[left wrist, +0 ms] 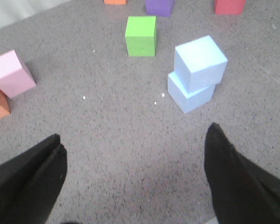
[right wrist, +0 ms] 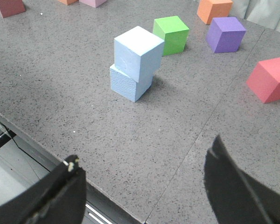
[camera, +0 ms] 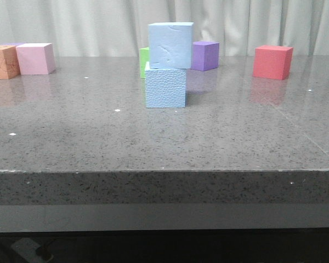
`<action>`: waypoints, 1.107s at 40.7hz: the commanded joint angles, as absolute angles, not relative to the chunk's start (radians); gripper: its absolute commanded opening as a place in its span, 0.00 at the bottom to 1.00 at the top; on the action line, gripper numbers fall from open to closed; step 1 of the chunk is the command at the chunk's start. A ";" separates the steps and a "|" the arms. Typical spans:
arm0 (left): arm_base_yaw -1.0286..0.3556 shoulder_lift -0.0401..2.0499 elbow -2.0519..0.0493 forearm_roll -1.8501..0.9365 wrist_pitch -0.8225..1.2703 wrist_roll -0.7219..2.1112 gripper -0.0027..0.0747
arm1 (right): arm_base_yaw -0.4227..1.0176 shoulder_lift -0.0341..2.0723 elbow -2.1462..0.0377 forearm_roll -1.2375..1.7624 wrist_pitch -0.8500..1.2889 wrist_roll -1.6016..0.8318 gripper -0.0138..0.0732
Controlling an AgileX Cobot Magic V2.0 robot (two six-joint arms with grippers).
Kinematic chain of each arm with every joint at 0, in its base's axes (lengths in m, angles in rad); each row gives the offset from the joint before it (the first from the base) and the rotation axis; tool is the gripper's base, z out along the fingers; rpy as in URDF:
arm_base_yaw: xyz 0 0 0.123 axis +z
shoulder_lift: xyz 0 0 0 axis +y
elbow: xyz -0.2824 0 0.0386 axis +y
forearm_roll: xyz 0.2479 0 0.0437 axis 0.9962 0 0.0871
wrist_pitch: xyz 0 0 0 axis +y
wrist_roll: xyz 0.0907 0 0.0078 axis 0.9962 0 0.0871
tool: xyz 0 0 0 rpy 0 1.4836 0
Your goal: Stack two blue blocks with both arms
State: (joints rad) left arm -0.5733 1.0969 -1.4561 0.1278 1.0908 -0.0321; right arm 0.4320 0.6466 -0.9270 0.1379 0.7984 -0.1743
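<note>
Two pale blue blocks stand stacked in the middle of the table. The upper blue block (camera: 171, 45) (left wrist: 199, 62) (right wrist: 138, 52) rests on the lower blue block (camera: 165, 87) (left wrist: 190, 96) (right wrist: 129, 84), turned a little and shifted off its edges. My left gripper (left wrist: 134, 139) is open over bare tabletop, well short of the stack. My right gripper (right wrist: 144, 151) is open too, near the table's front edge and away from the stack. Neither arm shows in the front view.
A green cube (camera: 144, 61) and a purple cube (camera: 205, 55) sit just behind the stack. A red cube (camera: 272, 62) is at the right. A pink cube (camera: 35, 58) and an orange cube (camera: 3, 61) are at the far left. The table's front edge (camera: 164, 171) runs across.
</note>
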 commanded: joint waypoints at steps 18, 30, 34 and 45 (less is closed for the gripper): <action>-0.576 0.707 -0.964 0.298 0.937 -0.297 0.79 | 0.427 0.646 -0.949 0.135 0.733 -0.184 0.78; -0.576 0.626 -0.873 0.245 0.879 -0.298 0.79 | 0.427 0.646 -0.949 0.135 0.723 -0.184 0.78; -0.576 0.626 -0.861 0.199 0.869 -0.253 0.79 | 0.427 0.651 -0.949 0.135 0.722 -0.184 0.78; -0.576 0.626 -0.848 0.128 0.809 -0.170 0.79 | 0.427 0.669 -0.946 0.135 0.727 -0.184 0.77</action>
